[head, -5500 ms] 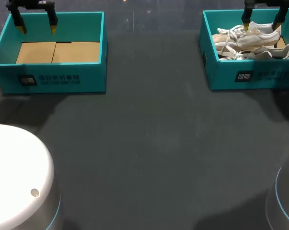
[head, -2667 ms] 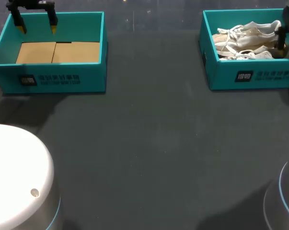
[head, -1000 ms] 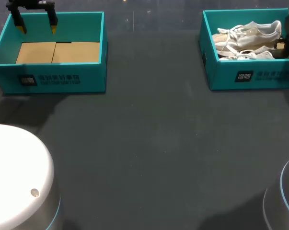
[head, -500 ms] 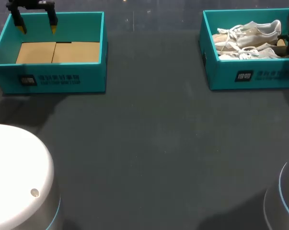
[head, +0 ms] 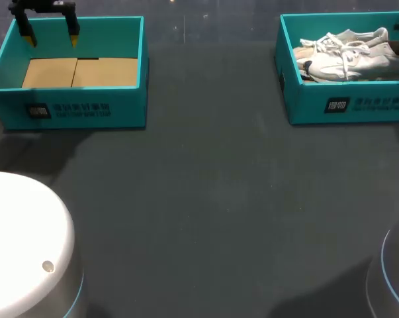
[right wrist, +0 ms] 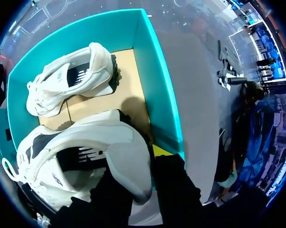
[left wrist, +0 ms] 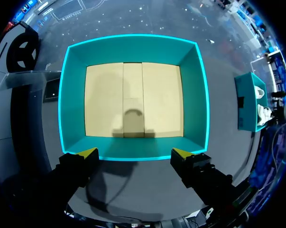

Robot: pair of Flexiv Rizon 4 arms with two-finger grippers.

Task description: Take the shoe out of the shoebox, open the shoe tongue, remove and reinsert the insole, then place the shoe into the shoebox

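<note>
Now the shoe [right wrist: 81, 156] sits in the shoebox [head: 345, 105] at the upper right of the frame, its heel clamped in the right gripper [right wrist: 143, 165]. A second shoe [right wrist: 71, 78] lies beside it. At upper left, the left gripper [head: 51, 38] hangs, fingers apart, over the other box [head: 73, 109].

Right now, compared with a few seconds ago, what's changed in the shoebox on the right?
The right gripper went from above the right shoebox to its right end and took the near shoe by the heel; that shoe now sits raised, side showing. The far shoe, left shoebox and open left gripper stayed put.
</note>
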